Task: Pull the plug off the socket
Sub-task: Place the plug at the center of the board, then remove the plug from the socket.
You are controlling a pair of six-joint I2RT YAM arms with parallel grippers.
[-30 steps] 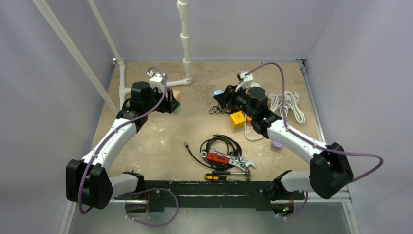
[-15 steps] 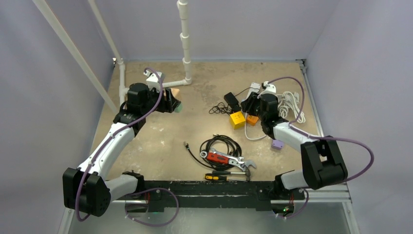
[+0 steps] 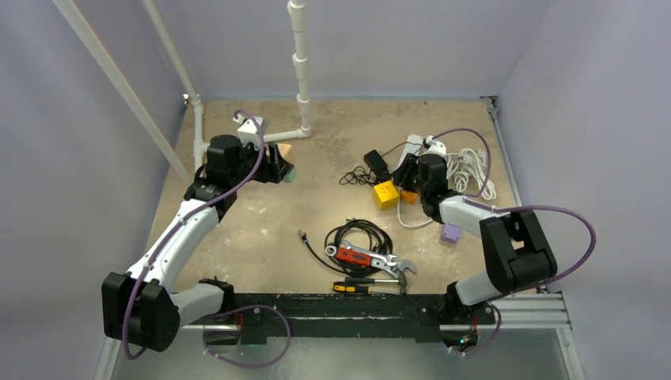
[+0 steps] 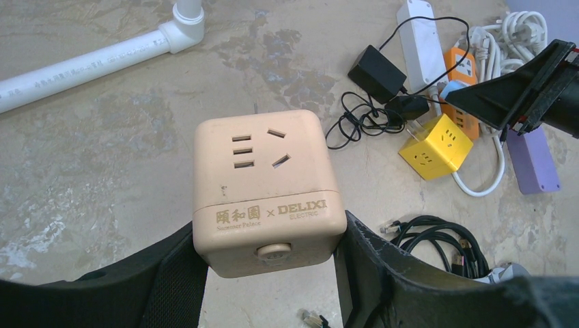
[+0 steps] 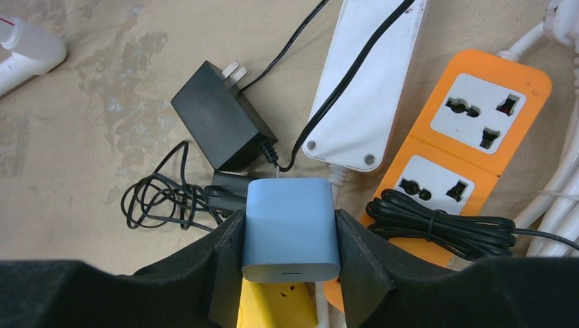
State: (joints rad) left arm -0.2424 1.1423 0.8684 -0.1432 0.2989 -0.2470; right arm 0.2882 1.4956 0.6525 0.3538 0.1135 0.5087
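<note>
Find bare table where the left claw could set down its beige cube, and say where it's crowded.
Free: centre, between pipe, yellow cube and cable coil; also left of the coil. Crowded: right, around the strips and white cord; tools near edge.

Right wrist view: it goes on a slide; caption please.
Right gripper opening around a pale blue square plastic plug, over a yellow plastic cube socket, orange power strip beside.

My jaws are opening around a blue plug (image 5: 291,229), above a yellow cube (image 5: 276,307). Beyond, on the desk (image 5: 82,137), lie a black adapter (image 5: 222,126), a white power strip (image 5: 365,89) and an orange power strip (image 5: 471,143).
</note>
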